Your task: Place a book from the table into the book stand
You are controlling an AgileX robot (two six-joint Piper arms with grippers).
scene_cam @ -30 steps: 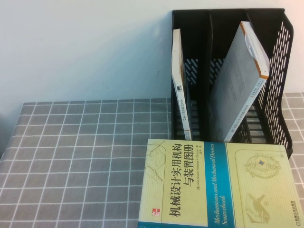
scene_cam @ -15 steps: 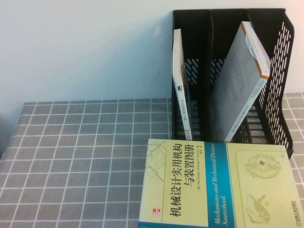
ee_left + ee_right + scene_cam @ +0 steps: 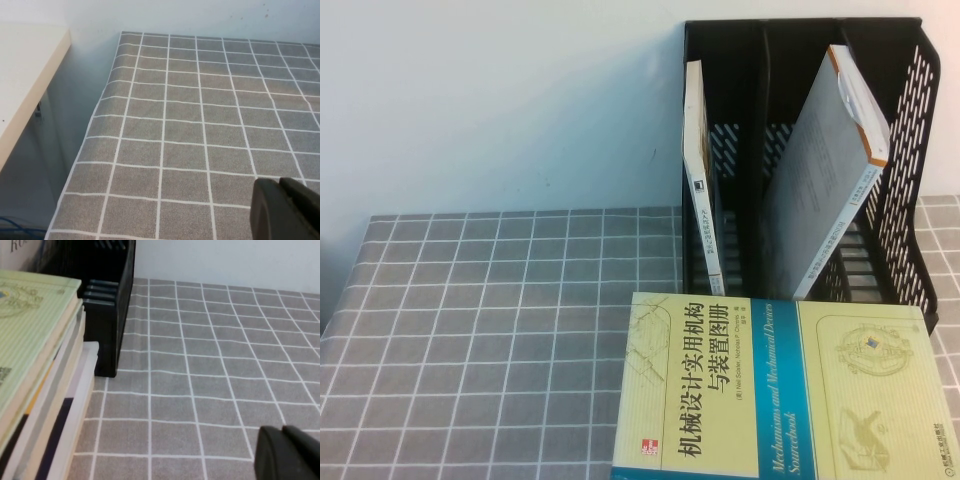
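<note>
Starting at the left, our left hand hangs low over the worktop near its left edge, fingers pressed together and holding nothing. The grid cloth there is bare. Further right, toward the far right corner, stands the book stand. A thin pale book sits nearly upright in its leftmost slot. The white book with orange edge bands is inside the stand just to the right of it, tilted with its top leaning toward the perforated right wall. We cannot tell which of the two remaining slots holds it. We judge it a fairly heavy, thick paperback, stiff along the spine but likely to sag if pinched by one corner, with a smooth cover that could slide. The upper free edge close to the spine looks like the best place to grip. In front of the stand, at the near right edge, a yellow-green book tops a stack that blocks a low approach. Our right hand hovers over open cloth right of that stack, closed and empty.
</note>
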